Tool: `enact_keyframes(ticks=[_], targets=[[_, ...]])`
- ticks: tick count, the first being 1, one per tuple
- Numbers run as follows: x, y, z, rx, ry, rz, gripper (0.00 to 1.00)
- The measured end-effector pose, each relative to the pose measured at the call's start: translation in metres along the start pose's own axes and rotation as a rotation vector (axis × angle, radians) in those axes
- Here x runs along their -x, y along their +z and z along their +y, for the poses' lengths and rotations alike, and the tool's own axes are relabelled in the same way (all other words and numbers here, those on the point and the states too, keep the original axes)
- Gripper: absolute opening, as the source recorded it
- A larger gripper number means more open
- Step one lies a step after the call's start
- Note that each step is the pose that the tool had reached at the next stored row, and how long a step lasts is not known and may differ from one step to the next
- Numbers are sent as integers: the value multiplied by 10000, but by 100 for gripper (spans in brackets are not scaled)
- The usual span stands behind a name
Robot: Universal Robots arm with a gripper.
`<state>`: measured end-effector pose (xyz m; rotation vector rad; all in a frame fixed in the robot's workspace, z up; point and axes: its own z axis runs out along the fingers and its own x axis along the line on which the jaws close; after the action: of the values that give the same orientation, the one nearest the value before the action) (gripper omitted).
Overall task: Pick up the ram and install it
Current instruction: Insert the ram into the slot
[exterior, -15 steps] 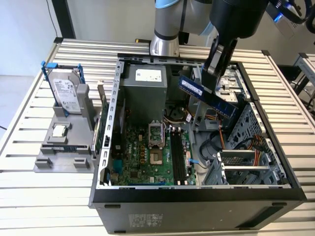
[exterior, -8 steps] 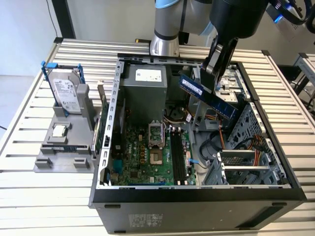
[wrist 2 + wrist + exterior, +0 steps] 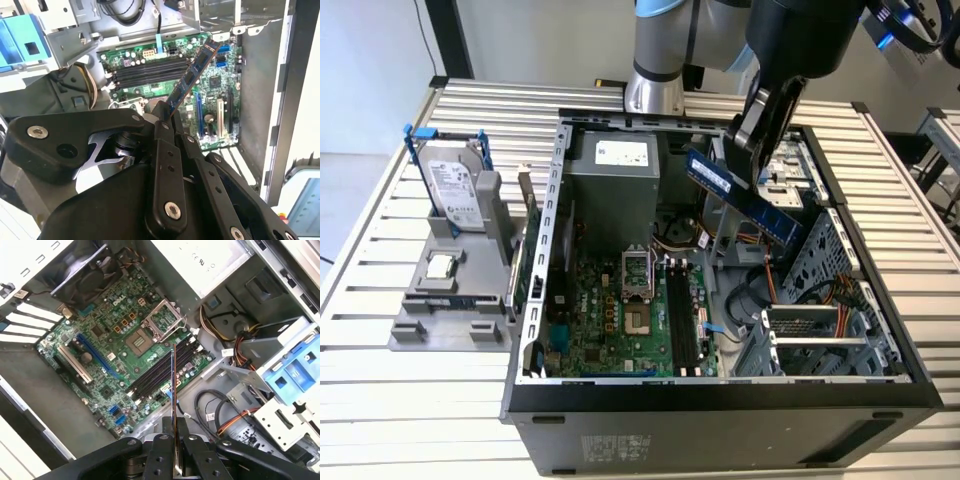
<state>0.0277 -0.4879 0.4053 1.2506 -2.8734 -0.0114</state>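
Note:
The ram [image 3: 745,198] is a dark blue stick with black chips, held tilted in the air above the open computer case [image 3: 535,300]. My gripper [image 3: 752,160] is shut on it near its middle, over the drive-bay side of the case. In the second wrist view the ram [image 3: 194,74] sticks out from the gripper [image 3: 167,117] toward the green motherboard. In the first wrist view the ram [image 3: 173,390] is seen edge-on, rising from the gripper [image 3: 175,442]. It hangs above the black memory slots [image 3: 157,374], apart from them. These slots [image 3: 682,310] [image 3: 147,70] hold nothing.
The motherboard [image 3: 610,320] has an open processor socket [image 3: 638,275] beside the slots. Orange and black cables [image 3: 800,290] and a metal drive cage [image 3: 830,330] fill the case at the exterior view's right. A silver hard drive [image 3: 455,185] stands on a grey fixture [image 3: 450,310] at the left.

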Motion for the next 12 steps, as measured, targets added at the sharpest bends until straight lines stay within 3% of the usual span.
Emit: enact_keyframes(ticks=[12], targets=[[0, 0, 0, 3, 882, -8, 0]])
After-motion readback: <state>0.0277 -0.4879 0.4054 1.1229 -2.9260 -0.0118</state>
